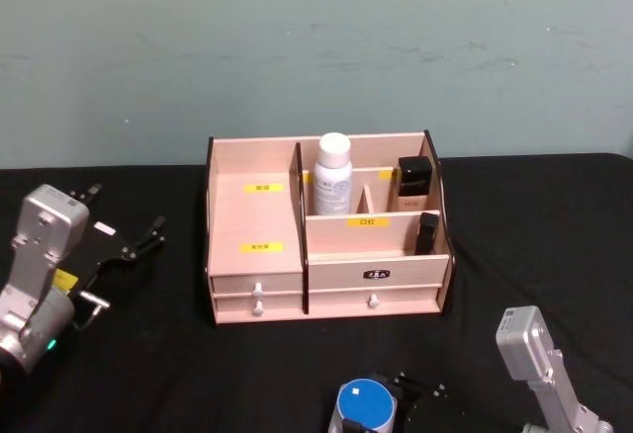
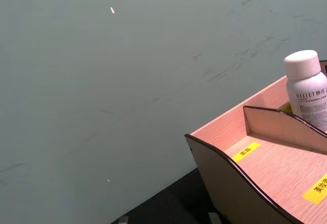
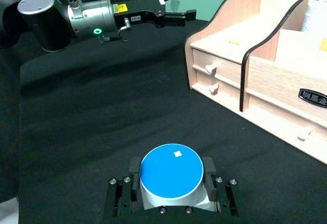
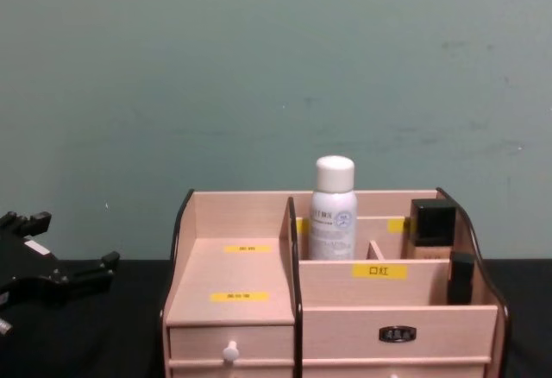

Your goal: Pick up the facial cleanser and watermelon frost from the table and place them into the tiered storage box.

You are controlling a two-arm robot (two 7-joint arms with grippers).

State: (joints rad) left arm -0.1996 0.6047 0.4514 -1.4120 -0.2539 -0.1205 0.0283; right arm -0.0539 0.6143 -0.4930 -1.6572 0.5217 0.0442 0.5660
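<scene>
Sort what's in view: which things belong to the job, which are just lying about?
Job: box, white bottle inside it, blue-lidded jar held by right gripper; left gripper idle at left.
Lying about: black-capped bottle, black stick, both in the box.

Counts: one tiered storage box [image 1: 257, 217], off the fingertips of the left gripper [image 3: 183, 4]. On it are three white knobs [image 3: 208, 68], five yellow labels [image 1: 262, 246] and one black nameplate [image 1: 377, 275]. Inside it are one white bottle [image 1: 332, 174], one dark-capped bottle [image 1: 414, 178] and one black tube [image 1: 426, 233]. One blue-lidded jar [image 3: 171, 163] sits between the fingers of the right gripper [image 3: 171, 172], pads against its sides. Two grippers in all; the left one's fingers are spread with nothing between them.
</scene>
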